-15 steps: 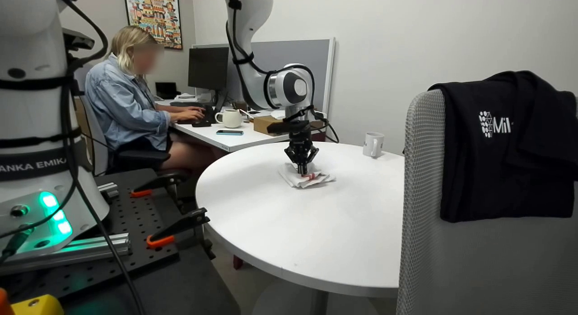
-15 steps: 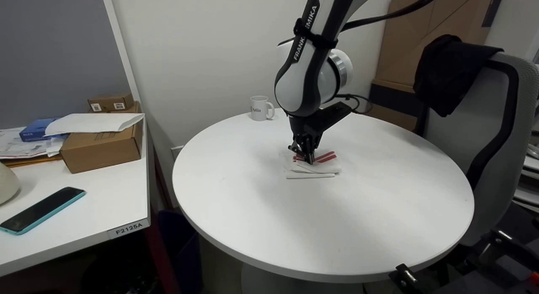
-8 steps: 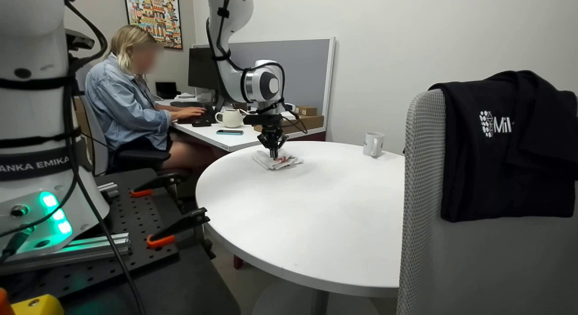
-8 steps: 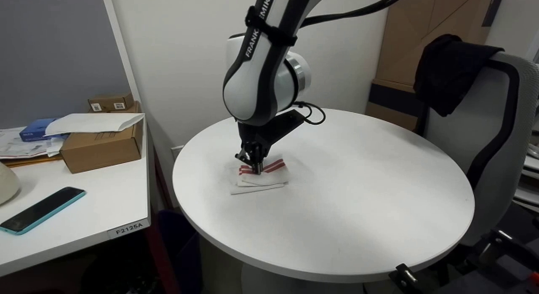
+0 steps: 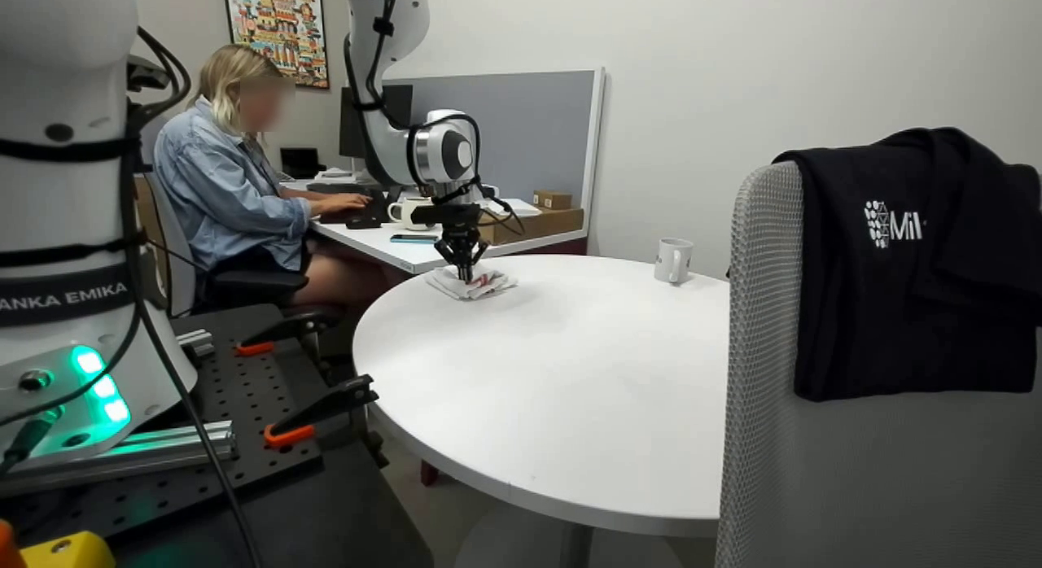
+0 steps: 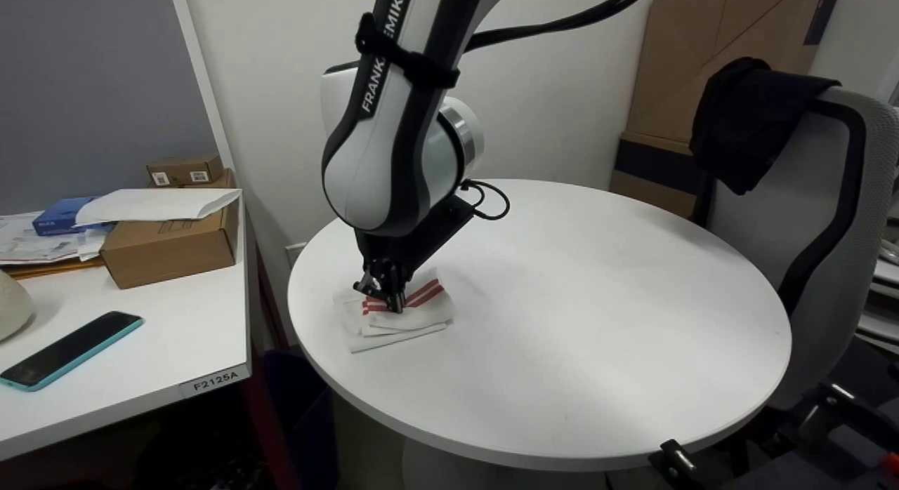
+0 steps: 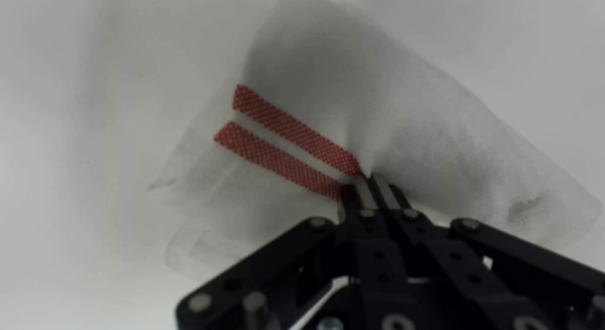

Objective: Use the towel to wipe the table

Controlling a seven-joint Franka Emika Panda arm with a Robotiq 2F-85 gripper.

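Near the rim of the round table (image 6: 597, 335), on the side by the desk (image 6: 193, 321), the towel (image 7: 425, 117) lies in loosely folded layers on the white top.

My gripper (image 7: 371, 186) points down onto it, jaws close together and pinching a fold of the cloth; the wrist view shows the fabric puckering right where I hold it. Two red stripes (image 7: 296, 130) run side by side up to my tips (in an exterior view red shows on both sides of me). Around that pinch the towel spreads low over the table, its lower layers peeking out past the upper ones.

My arm (image 6: 379, 167) slants over the table from above, with a thick black cable (image 6: 558, 27) trailing off it. Well apart from the towel, a white mug (image 5: 673, 260) stands upright near the far rim, its handle facing the camera in an exterior view.

On the desk lie a phone (image 6: 70, 351) with a teal edge and a brown box (image 6: 175, 248) with white paper (image 6: 158, 203) resting on it. A person (image 5: 228, 169) in a blue shirt sits at that same desk. Over the back of a grey chair (image 5: 814, 470) beside the table hangs a piece of dark clothing (image 5: 920, 308) with white lettering, and green lights (image 5: 104, 386) glow on my base (image 5: 57, 226).
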